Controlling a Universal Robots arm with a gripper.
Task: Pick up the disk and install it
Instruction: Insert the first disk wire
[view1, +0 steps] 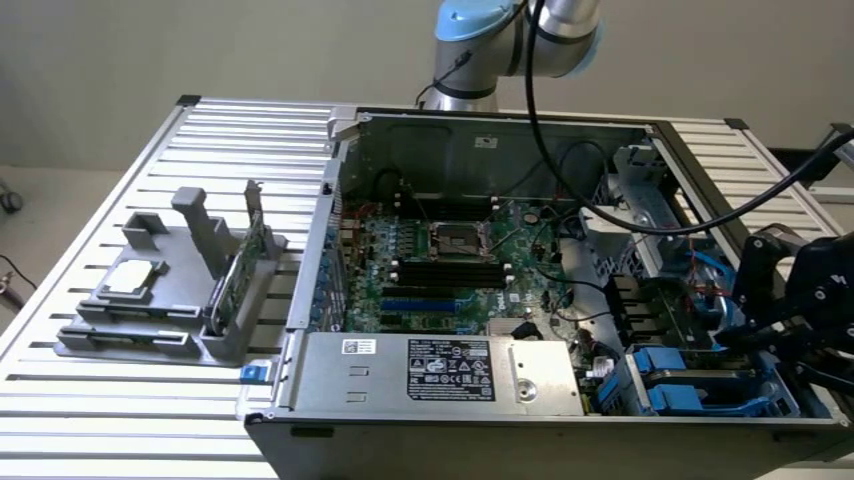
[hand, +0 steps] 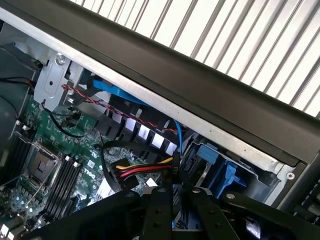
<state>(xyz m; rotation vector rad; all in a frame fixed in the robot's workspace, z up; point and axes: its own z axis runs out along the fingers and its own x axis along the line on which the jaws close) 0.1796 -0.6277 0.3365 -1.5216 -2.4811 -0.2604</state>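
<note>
While the gripper (view1: 754, 335), jaws drawn narrow and seemingly empty, hovers just above the disk (view1: 687, 385) in the case's (view1: 481, 140) corner bay, steer clear of the cables (hand: 142, 172) and keep square to the rails.

Cables (hand: 135, 172) and the case's black wall (hand: 210, 100) hem in the blue drive bay (view1: 687, 385) beside the claw (view1: 763, 318); bench (view1: 227, 130) slats at the exterior view's left lie open around 1 grey fixture (view1: 187, 310).
</note>
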